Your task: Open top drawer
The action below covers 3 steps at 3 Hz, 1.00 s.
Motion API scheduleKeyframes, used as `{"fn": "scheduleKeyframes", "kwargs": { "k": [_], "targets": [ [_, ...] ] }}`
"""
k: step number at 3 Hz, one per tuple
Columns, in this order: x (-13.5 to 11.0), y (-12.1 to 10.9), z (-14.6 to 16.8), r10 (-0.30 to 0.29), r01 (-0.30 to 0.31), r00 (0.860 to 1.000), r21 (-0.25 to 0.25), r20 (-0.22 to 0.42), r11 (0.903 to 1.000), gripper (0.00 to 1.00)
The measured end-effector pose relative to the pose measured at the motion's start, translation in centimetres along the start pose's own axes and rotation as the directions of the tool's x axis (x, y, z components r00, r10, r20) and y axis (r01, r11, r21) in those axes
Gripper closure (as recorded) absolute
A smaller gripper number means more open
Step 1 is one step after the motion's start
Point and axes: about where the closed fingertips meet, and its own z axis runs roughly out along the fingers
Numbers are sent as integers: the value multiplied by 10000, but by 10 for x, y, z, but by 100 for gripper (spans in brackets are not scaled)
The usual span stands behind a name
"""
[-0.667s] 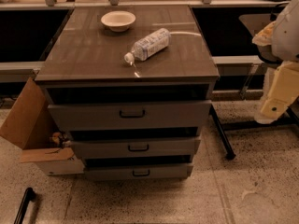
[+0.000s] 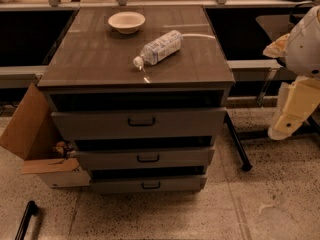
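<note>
At the far left, low on the speckled floor [image 2: 150, 219], lay a thin black bar [image 2: 25, 220]. Above it an open cardboard box [image 2: 27, 129] stood against the left side of the grey cabinet, with one flap raised and another folded outward.

The counter [image 2: 100, 64] on top of the cabinet carried two things. A small pale bowl [image 2: 126, 21] sat upright near the back, left of centre. Just to its right and nearer the front, a clear plastic bottle [image 2: 159, 47] lay on its side, its white cap pointing toward the front left.

Directly beneath the counter was the top drawer [image 2: 100, 124], the uppermost and widest of the three grey fronts. A dark gap showed above it, and its small dark handle [image 2: 141, 121] sat at centre with nothing touching it. The middle drawer [image 2: 110, 159] and the bottom drawer [image 2: 115, 185] lay below, each narrower.

A dark slanted leg [image 2: 237, 146] ran down to the floor right of the cabinet. At the far right edge the robot's white arm [image 2: 306, 41] hung, and its pale pincer [image 2: 286, 123] pointed downward, well apart from the cabinet and level with the top drawer. The pincer was wide open.
</note>
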Motion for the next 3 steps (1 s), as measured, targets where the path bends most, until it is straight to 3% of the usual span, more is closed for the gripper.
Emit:
{"fn": "scheduleKeyframes", "kwargs": {
  "k": [1,2,3],
  "targets": [
    [-3,12,40,-379,419,9961,-497,797,9979,0],
    [-8,28,97,-580,767,9837,-1054,1704,9915,0],
    [-8,28,97,-580,768,9837,-1056,1704,9914,0]
  ]
}}
